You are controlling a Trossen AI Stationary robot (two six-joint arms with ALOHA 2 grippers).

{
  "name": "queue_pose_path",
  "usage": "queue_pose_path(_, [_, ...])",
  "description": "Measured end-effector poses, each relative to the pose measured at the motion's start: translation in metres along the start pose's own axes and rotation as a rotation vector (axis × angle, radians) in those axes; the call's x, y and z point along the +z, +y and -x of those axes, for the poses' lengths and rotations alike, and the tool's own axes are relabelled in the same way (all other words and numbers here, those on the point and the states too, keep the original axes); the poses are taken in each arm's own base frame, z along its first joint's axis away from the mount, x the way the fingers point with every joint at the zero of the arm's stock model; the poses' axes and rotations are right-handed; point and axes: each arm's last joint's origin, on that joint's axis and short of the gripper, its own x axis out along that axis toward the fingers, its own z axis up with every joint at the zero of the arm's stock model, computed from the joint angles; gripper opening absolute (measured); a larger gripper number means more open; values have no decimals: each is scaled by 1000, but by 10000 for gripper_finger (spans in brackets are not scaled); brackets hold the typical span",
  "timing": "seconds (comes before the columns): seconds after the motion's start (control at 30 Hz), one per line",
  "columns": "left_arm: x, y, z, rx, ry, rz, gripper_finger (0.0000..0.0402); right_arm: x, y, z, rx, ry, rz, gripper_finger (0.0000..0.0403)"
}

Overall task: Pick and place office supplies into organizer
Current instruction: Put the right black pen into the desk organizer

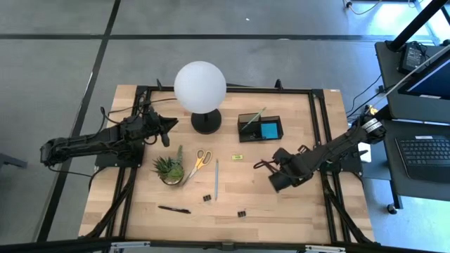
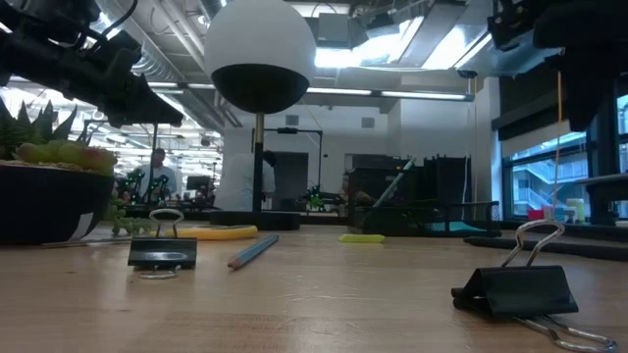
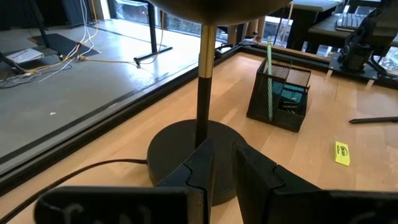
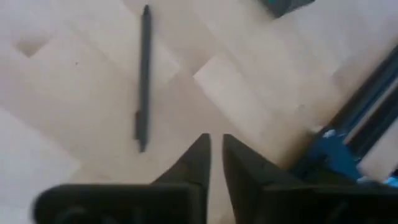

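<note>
The black organizer (image 1: 260, 127) stands at the far middle and holds a blue sticky pad and a green pencil (image 3: 269, 78). On the table lie yellow-handled scissors (image 1: 199, 163), a blue pencil (image 1: 216, 179), a small yellow piece (image 1: 237, 157), a black pen (image 1: 174, 209) and two binder clips (image 1: 207, 198) (image 1: 241, 212). My right gripper (image 1: 274, 176) points down above the table right of centre. Its fingers are almost together and hold nothing, and a dark pen (image 4: 143, 81) lies just beside them. My left gripper (image 3: 224, 165), likewise nearly closed and holding nothing, hovers by the lamp base (image 3: 186, 155).
A white globe lamp (image 1: 200, 86) stands at the far middle, left of the organizer. A small potted plant (image 1: 169, 169) sits beside the scissors. Black frame rails (image 1: 325, 133) run along the table's sides. Bare wood lies at the near right.
</note>
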Motion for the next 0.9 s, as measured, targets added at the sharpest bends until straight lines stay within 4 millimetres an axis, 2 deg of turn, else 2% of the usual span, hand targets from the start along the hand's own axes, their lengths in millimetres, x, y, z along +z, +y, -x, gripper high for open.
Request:
queue_pose_path(0.23, [0, 0, 0, 0, 1, 0, 47, -16, 16, -2, 132, -1, -78, 148])
queue_pose_path(0.4, [0, 0, 0, 0, 2, 1, 47, -38, 20, -15, 132, 26, -142, 187])
queue_pose_path(0.57, [0, 0, 0, 0, 3, 1, 47, -49, 19, -36, 116, 42, -155, 199])
queue_pose_path(0.9, [0, 0, 0, 0, 3, 1, 47, -42, 23, -73, 224, 31, -141, 185])
